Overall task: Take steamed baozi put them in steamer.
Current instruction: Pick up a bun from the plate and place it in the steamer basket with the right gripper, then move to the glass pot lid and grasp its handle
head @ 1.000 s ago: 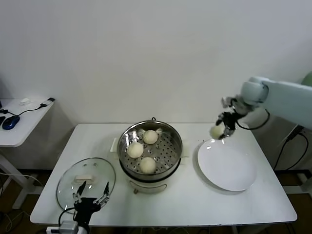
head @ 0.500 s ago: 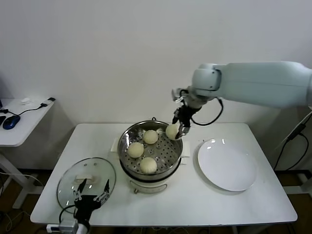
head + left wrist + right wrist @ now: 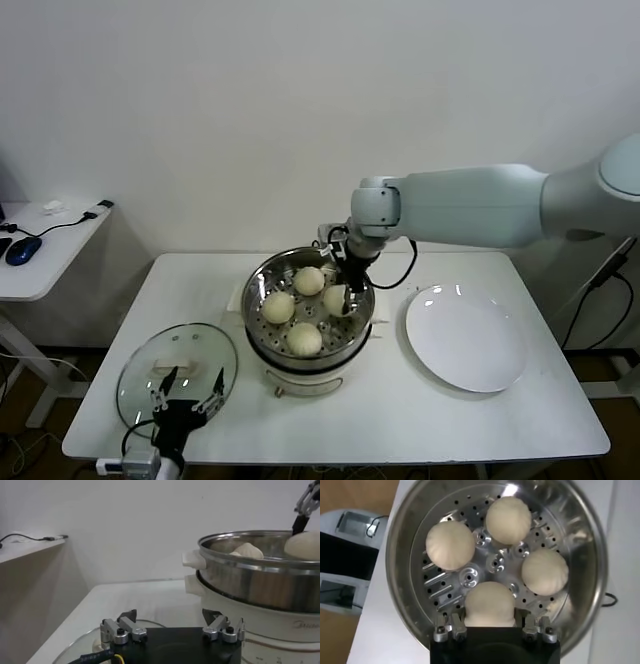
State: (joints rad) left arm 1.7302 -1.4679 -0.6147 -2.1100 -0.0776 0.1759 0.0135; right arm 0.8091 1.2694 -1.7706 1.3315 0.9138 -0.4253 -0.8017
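The steamer (image 3: 362,275) stands mid-table, a shiny steel pot on a cream base; it also shows in the right wrist view (image 3: 402,545) and the left wrist view (image 3: 250,582). Three baozi (image 3: 309,281) (image 3: 278,307) (image 3: 304,339) lie on its perforated tray. My right gripper (image 3: 338,297) is inside the pot, shut on a fourth baozi (image 3: 489,604), low over the tray on the plate side. My left gripper (image 3: 186,392) is open and empty, parked low at the table's front left over the glass lid.
A round glass lid (image 3: 135,375) with a white handle lies front left. An empty flat white plate (image 3: 465,337) lies right of the steamer. A side desk (image 3: 40,250) with a mouse and cables stands at far left.
My right gripper carried the baozi from above the plate leftward to the steamer rim, then down inside the pot. The left arm stayed put.
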